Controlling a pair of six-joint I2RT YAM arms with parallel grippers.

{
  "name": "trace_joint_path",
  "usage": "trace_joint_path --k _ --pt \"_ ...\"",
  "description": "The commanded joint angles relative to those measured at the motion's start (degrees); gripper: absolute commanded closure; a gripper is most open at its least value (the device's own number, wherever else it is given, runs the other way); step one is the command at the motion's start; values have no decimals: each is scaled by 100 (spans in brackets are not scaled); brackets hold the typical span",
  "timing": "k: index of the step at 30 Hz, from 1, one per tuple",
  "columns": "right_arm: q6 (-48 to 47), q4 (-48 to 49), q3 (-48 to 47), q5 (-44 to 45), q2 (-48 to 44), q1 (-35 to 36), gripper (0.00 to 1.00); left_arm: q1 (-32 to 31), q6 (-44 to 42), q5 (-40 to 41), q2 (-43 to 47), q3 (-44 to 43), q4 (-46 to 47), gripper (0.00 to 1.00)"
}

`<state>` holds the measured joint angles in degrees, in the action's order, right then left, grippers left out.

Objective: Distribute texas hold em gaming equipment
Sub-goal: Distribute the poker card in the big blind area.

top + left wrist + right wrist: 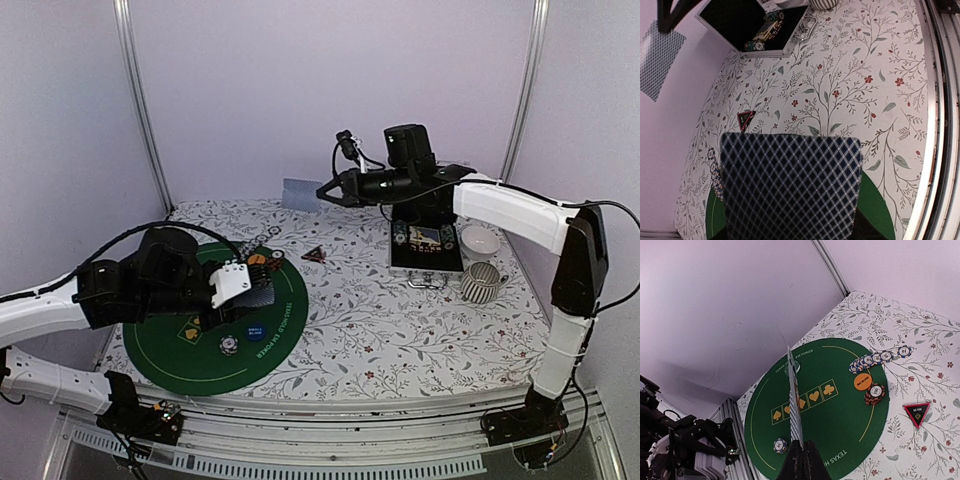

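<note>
My left gripper (248, 290) is partly open around a grey-blue diamond-backed playing card (790, 185) and holds it over the round green poker mat (190, 350); the card hides the fingers in the left wrist view. My right gripper (323, 192) is raised near the back wall and shut on another playing card (300, 193), which is edge-on in the right wrist view (794, 405). On the mat lie a row of striped chips (875, 359), an orange disc (863, 381), a chip stack (875, 394), a blue disc (255, 330) and a single chip (229, 345). The red-edged triangular marker (316, 253) lies on the floral cloth.
The open silver-and-black case (428, 245) with chips in it sits at the back right. A white bowl (480, 240) and a ribbed cup (481, 283) stand beside it. Purple walls close the back and sides. The floral tablecloth (400, 330) covers the table.
</note>
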<state>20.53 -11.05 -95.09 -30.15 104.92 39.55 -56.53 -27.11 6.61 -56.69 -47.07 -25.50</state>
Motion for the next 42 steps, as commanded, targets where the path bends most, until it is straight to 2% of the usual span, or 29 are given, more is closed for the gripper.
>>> trace_joint_path --k 1,7,14,16,25,31,42 --pt "375 758 -626 -477 953 -44 98 64 92 -44 129 0 -33 52" --pt "2041 2036 -1046 -632 2281 135 98 73 64 -61 142 9 -44 52" --pt "3314 2683 -2513 -446 4091 439 98 97 90 -32 169 -13 -64 52" --pt "3500 2695 -2777 -330 4315 448 98 105 97 -26 194 8 -69 52" --pt "3309 2460 -2918 546 4500 -1 98 118 119 -45 300 95 -96 52" --pt "3994 2448 -3418 694 5314 -88 98 189 128 -94 205 121 -54 52" --pt "4416 2046 -3413 1152 5416 -282 97 296 92 -141 281 129 -43 52"
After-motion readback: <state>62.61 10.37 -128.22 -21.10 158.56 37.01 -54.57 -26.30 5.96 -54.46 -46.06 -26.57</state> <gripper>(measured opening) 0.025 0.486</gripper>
